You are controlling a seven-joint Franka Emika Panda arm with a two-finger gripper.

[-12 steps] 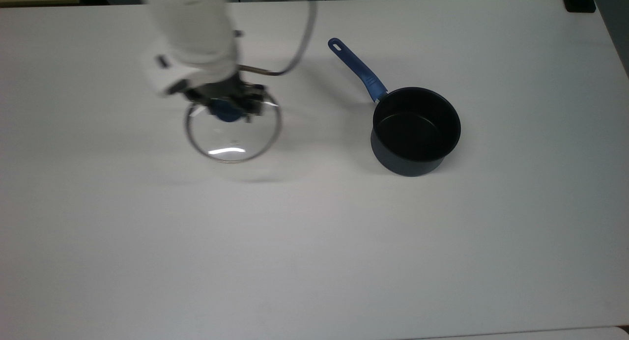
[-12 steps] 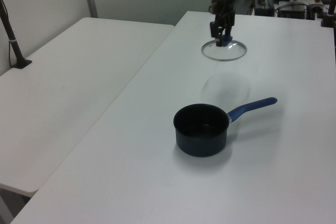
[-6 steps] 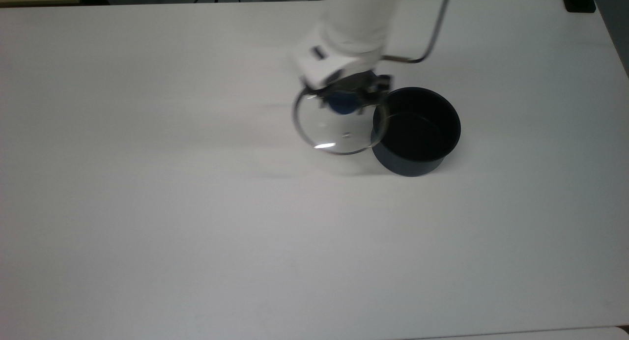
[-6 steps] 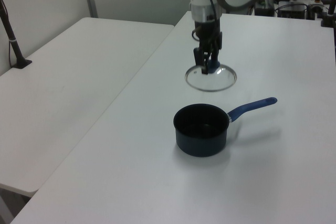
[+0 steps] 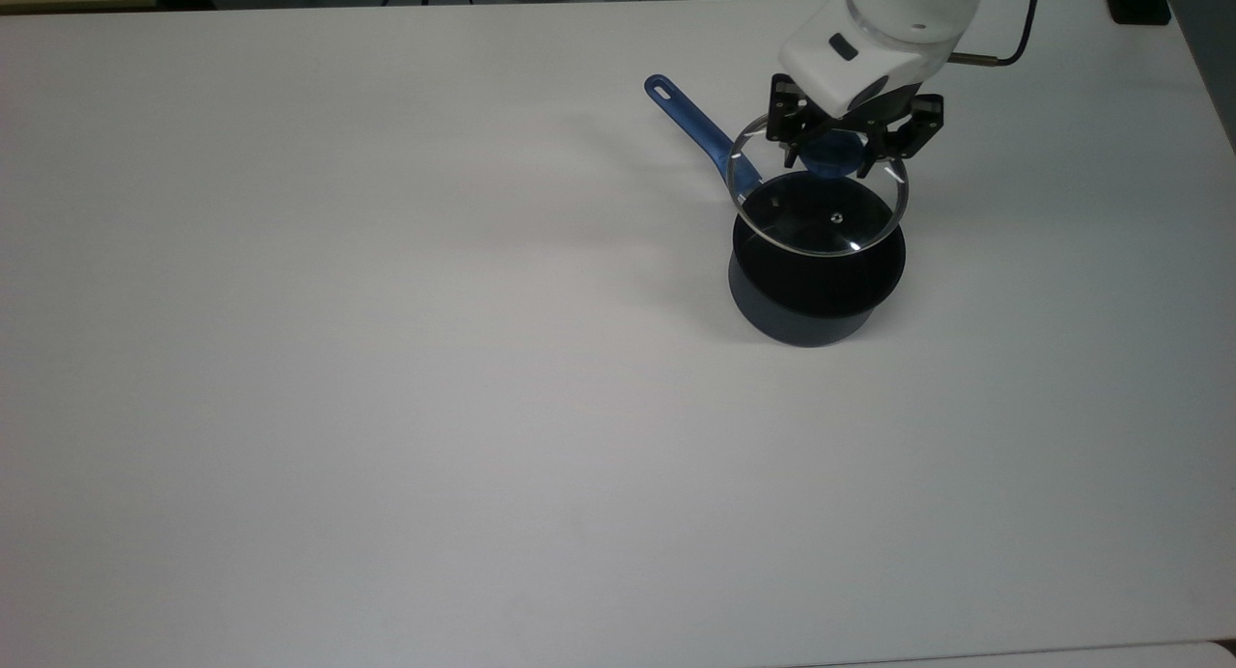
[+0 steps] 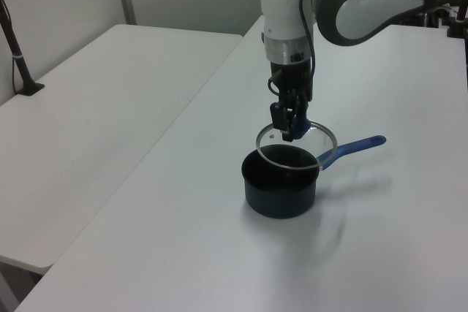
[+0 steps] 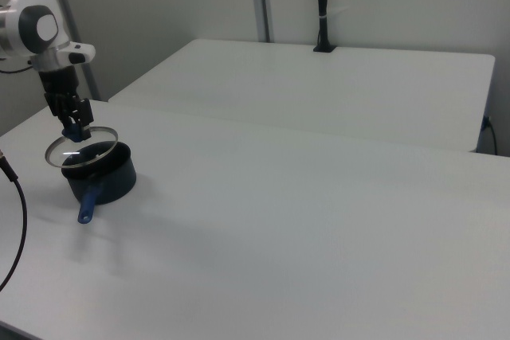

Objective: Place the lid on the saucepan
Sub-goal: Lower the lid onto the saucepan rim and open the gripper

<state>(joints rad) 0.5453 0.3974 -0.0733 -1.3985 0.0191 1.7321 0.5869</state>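
Observation:
The dark navy saucepan [image 5: 816, 296] [image 6: 279, 191] [image 7: 107, 182] stands on the white table with its long blue handle [image 5: 697, 132] [image 6: 352, 148] pointing to the top view's upper left. My gripper [image 5: 836, 153] [image 6: 289, 128] [image 7: 76, 127] is shut on the blue knob of the clear glass lid [image 5: 821, 214] [image 6: 296, 145] [image 7: 80, 149]. The lid hangs level just above the saucepan's rim, covering most of the opening, shifted slightly toward the handle side.
The white table [image 5: 386, 359] stretches wide around the saucepan. A second white table [image 6: 88, 107] [image 7: 335, 85] stands alongside. A black clamp post [image 6: 18, 56] [image 7: 322, 5] rises from that second table's edge. A dark cable [image 7: 16, 220] hangs at the right view's left.
The arm has carried the lid from the top view's left across to the right, from over the bare table to above the saucepan. The saucepan has stayed put.

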